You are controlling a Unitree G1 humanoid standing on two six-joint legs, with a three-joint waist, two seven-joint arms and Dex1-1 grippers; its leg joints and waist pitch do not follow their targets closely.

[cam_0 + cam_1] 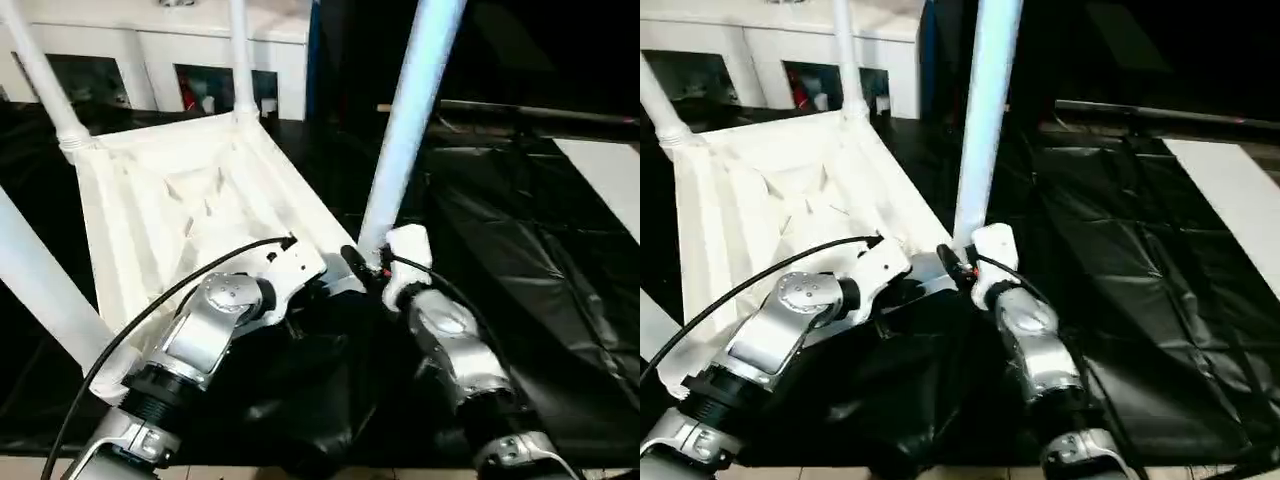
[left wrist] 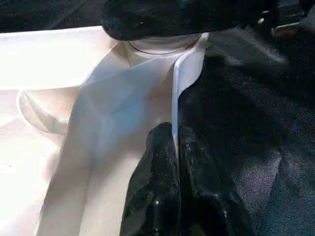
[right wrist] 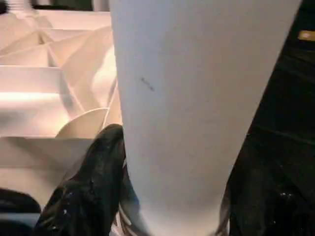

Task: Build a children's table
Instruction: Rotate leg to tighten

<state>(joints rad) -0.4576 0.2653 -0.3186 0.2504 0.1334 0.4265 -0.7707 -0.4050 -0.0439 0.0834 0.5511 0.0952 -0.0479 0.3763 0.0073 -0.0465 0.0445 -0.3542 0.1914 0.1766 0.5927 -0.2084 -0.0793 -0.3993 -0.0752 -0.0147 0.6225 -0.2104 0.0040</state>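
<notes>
The children's table top (image 1: pixel 170 200) lies upside down, ribbed underside up. White legs stand in its far-left (image 1: pixel 40 70), far-right (image 1: pixel 240 55) and near-left (image 1: pixel 40 280) corners. A fourth leg (image 1: pixel 410 110) rises from the near-right corner socket (image 2: pixel 162 44). My right gripper (image 3: pixel 177 196) is shut on this leg just above the socket, one black finger (image 3: pixel 93 182) on each side. My left gripper (image 2: pixel 176 162) is shut on the top's thin rim (image 2: pixel 174 98) beside that corner. The other arm's black finger (image 2: pixel 162 17) shows across the socket in the left wrist view.
A white glass-door cabinet (image 1: pixel 280 40) stands close behind the table. Crinkled black sheeting (image 1: pixel 520 250) covers the floor around and to the right. A pale strip (image 1: pixel 610 175) and a dark bar (image 1: pixel 540 115) lie at the far right. A black cable (image 1: pixel 150 310) loops over my left forearm.
</notes>
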